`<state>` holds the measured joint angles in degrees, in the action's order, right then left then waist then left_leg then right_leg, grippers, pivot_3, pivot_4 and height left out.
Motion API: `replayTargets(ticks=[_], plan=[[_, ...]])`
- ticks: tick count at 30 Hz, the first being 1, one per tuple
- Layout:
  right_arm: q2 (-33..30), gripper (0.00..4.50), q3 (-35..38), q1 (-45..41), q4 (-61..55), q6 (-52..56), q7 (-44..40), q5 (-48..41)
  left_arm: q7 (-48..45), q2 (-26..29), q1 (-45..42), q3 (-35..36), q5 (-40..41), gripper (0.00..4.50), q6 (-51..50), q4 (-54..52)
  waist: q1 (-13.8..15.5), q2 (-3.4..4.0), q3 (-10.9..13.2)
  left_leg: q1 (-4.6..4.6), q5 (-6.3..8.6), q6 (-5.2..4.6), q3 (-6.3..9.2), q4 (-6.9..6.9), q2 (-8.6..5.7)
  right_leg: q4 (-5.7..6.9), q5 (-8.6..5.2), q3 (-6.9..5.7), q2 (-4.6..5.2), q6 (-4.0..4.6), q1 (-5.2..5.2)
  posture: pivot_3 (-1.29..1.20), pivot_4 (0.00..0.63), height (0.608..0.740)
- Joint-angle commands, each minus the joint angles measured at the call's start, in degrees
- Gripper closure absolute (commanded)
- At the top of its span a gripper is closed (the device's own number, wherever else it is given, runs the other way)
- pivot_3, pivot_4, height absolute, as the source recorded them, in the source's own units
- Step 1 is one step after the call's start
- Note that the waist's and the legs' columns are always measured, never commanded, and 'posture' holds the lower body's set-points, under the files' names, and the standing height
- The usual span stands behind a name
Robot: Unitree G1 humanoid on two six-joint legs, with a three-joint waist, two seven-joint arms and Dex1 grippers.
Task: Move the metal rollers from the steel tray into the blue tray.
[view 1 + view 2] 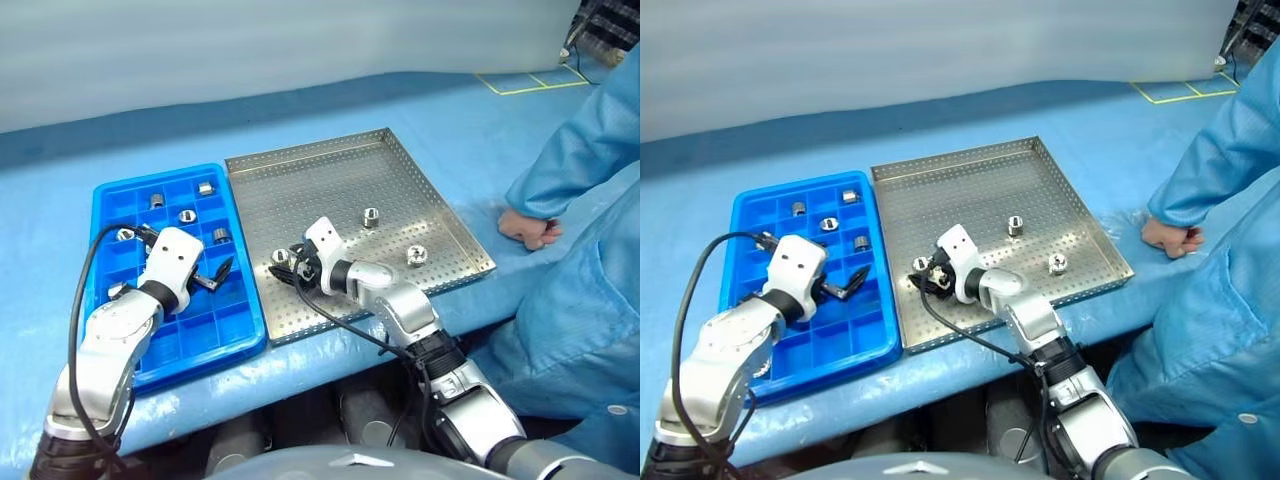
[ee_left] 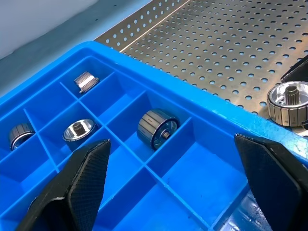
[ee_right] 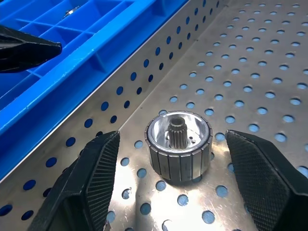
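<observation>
No brand, label or legible writing anywhere. Right gripper [image 3: 166, 180] low over the near-left corner of the steel tray [image 1: 400, 170], angled toward the blue tray [image 1: 110, 200], fingers [image 3: 91, 173] spread wide on either side of one metal roller [image 3: 179, 147] standing upright on the perforated floor, neither pad touching it. Two more rollers, one mid-tray [image 1: 371, 216] and one toward the near-right [image 1: 417, 255], standing well apart. Left gripper [image 2: 171, 178] hovering over the blue tray's near-right compartments, tilted slightly down, jaws wide, nothing held. Several rollers already in separate compartments: one on its side [image 2: 155, 129], one upright [image 2: 77, 130], others further back. Person's fist [image 1: 528, 228] in blue sleeve resting on the blue table cover beside the steel tray. Blue tray's near-left compartments partly hidden behind the left arm.
</observation>
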<state>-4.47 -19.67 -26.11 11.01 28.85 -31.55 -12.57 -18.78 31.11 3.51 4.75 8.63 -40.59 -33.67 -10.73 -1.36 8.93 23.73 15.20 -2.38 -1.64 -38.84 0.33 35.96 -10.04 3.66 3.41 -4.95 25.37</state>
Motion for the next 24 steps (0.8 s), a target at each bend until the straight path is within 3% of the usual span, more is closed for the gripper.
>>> replayTargets(ticks=[1, 7, 12, 18, 24], plan=[[1.4, 0.98, 0.8, -1.7, 2.2, -3.0, -0.1, 1.2, 0.0, 0.3, 0.2, 2.1, -0.2, 0.01, 0.4, -2.6, 0.4, 0.00, 0.0, 0.00, -0.01, 0.01, 0.00, 0.00, 0.00, 0.00, 0.01, 0.00, 0.00, 0.02, 0.00, -0.12, 0.150, 0.740], [1.9, 2.65, 1.4, -1.7, 3.0, -3.9, 0.6, 2.6, -0.1, 0.3, 1.0, 2.7, -0.4, 0.00, 0.2, -2.7, 0.9, 0.01, 0.0, -0.01, -0.02, 0.04, 0.01, 0.00, 0.01, 0.01, 0.02, -0.03, 0.00, 0.03, -0.01, -0.12, 0.150, 0.740], [0.7, 2.65, 0.8, -1.2, 0.3, -3.7, 1.0, 4.6, -0.6, 0.8, 2.8, 3.4, -0.1, 0.00, -0.7, -3.7, 0.9, 0.02, 0.0, -0.02, -0.03, 0.05, 0.01, 0.00, 0.01, 0.03, 0.03, -0.03, 0.00, 0.04, -0.01, -0.12, 0.150, 0.740], [1.4, 2.65, 1.2, -3.6, -11.1, 0.0, -0.9, 1.8, -2.0, 1.4, 8.1, 6.8, 1.3, 0.00, -3.0, -7.1, 0.9, 0.03, 0.0, 0.00, -0.04, 0.07, 0.03, 0.00, 0.04, 0.07, 0.02, -0.04, -0.03, 0.07, 0.05, -0.09, 0.150, 0.740], [5.2, 2.65, -0.8, -9.2, -12.3, 2.0, -4.9, -1.0, -1.7, -3.4, 11.7, 15.1, 6.0, 0.00, -2.0, -10.6, 2.0, -0.01, 0.0, -0.05, -0.07, 0.12, 0.07, 0.00, 0.12, 0.10, 0.05, -0.12, -0.09, 0.14, 0.01, -0.04, 0.150, 0.740]])
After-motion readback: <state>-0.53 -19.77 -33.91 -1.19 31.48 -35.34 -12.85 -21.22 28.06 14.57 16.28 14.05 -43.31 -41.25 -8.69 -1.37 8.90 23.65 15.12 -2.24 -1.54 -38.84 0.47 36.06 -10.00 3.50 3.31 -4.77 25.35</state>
